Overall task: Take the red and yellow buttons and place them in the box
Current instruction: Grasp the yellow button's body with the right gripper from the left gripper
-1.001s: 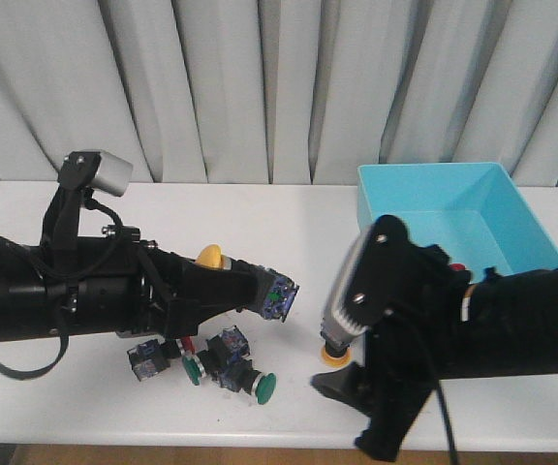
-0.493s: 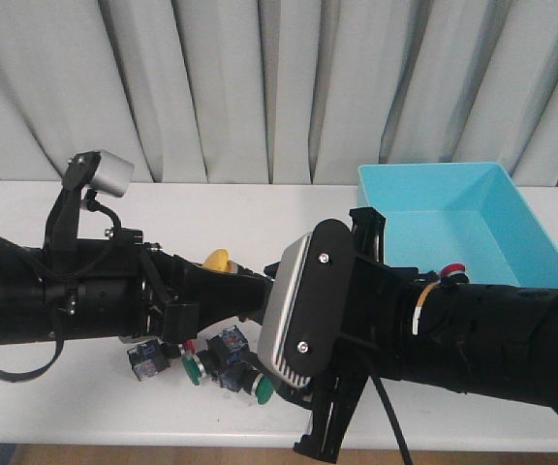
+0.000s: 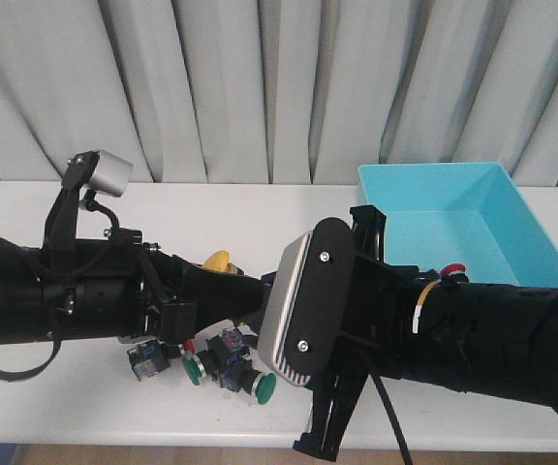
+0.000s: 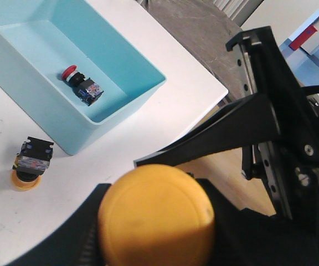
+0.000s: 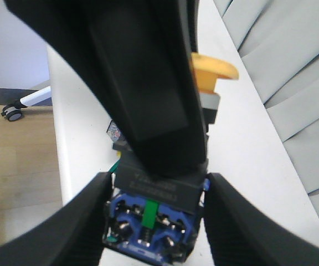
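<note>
Front view, going left to right: my left gripper [image 3: 260, 291] holds a yellow button [image 3: 218, 261], long axis toward three o'clock. My right gripper [image 5: 154, 219] grips the button's base, jaws closed on it. I'd judge a handover toward the box [image 3: 511, 199] at two o'clock.

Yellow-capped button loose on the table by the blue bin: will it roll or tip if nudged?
The yellow-capped push button with black blocky body looks like stiff hard plastic. It seems to rest cap-down, so probably tips if pushed. Once over, the round cap may roll it in an arc.
</note>
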